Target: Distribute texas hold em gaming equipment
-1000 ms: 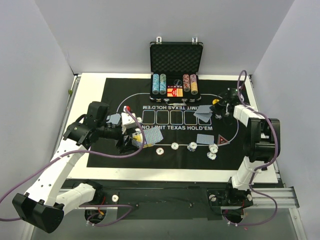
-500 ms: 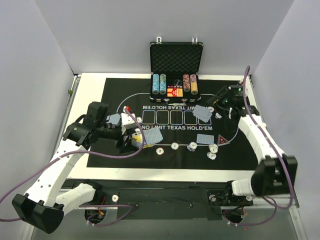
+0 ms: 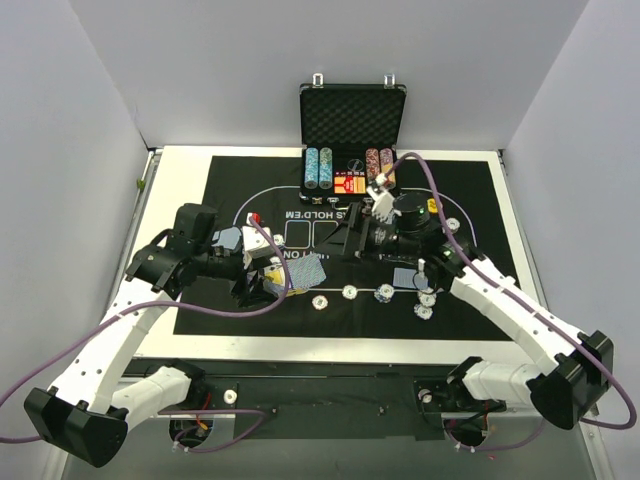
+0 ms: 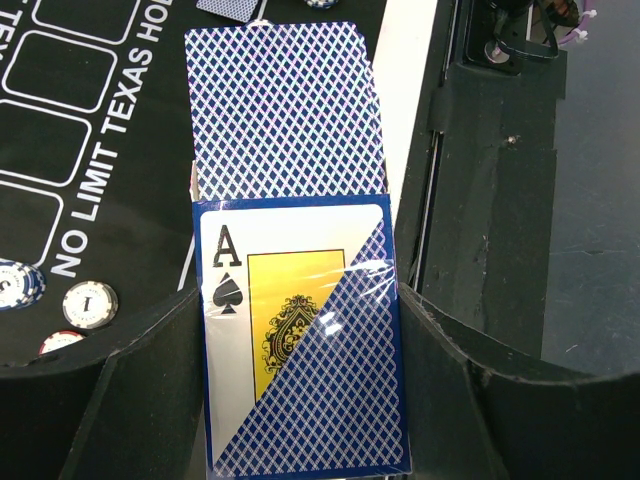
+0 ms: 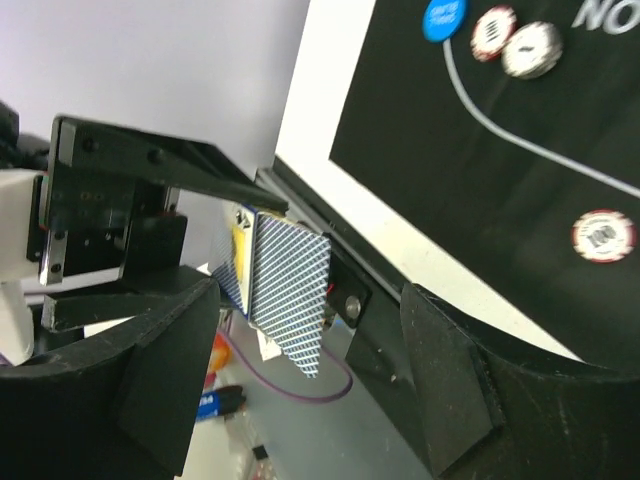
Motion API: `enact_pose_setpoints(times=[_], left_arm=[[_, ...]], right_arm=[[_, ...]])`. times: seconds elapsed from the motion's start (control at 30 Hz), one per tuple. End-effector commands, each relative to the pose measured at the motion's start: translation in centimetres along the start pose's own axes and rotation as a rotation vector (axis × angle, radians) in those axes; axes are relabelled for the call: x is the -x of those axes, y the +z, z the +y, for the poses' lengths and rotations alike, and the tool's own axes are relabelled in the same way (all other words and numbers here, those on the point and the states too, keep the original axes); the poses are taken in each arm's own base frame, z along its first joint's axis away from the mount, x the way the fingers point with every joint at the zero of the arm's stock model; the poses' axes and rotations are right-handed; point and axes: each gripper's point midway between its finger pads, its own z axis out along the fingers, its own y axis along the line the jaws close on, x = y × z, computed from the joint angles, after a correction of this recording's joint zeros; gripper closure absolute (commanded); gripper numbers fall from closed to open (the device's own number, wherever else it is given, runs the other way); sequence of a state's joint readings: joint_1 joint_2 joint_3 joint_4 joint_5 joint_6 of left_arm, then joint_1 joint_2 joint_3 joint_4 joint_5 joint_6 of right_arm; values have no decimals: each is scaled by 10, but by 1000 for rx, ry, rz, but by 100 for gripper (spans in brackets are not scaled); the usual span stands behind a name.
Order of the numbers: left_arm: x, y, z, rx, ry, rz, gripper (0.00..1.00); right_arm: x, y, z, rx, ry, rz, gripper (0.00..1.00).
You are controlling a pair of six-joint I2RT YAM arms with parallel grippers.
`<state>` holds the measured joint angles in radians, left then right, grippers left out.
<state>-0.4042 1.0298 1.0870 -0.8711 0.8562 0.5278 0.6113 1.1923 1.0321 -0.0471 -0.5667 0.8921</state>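
Observation:
My left gripper point(image 3: 262, 279) is shut on a blue-backed deck of playing cards point(image 4: 300, 340) with an ace of spades on its wrapped face. Several cards stick out of the deck's top over the mat's near left part. My right gripper point(image 3: 343, 242) hangs open and empty over the mat's middle, pointing at the deck point(image 5: 285, 290), a short way from it. A dealt card point(image 3: 405, 277) lies face down on the mat under the right arm. Striped poker chips point(image 3: 350, 292) lie in a loose row along the near side of the black mat point(image 3: 220, 180).
The open black case point(image 3: 352, 115) stands at the mat's far edge with stacked chips point(image 3: 318, 168) in its tray. A blue button disc point(image 5: 444, 17) and more chips point(image 5: 604, 235) lie on the mat. Grey walls enclose the table.
My right gripper opened, left a card on the right side of the mat and swung left across the mat toward the deck. The left arm stayed still.

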Motion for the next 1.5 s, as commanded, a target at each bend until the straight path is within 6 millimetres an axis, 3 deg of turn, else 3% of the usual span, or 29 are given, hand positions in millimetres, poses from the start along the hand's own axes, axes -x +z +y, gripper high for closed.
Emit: enact_pose_setpoints(times=[0.0, 0.27, 0.47, 0.67, 0.73, 1.47], left_arm=[[22, -5, -3, -8, 55, -65, 99], [23, -6, -3, -6, 56, -65, 99], [24, -6, -4, -7, 57, -69, 99], [23, -6, -3, -7, 56, -70, 99], [23, -6, -4, -9, 57, -71, 99], [27, -7, -5, -9, 57, -83, 99]], right_arm=[[-22, 12, 27, 115, -15, 86, 32], [-44, 26, 27, 111, -24, 168, 35], [-49, 27, 20, 103, -9, 176, 50], [-51, 24, 19, 102, 9, 171, 73], [-51, 23, 18, 101, 12, 168, 77], [-31, 4, -4, 66, 43, 100, 78]])
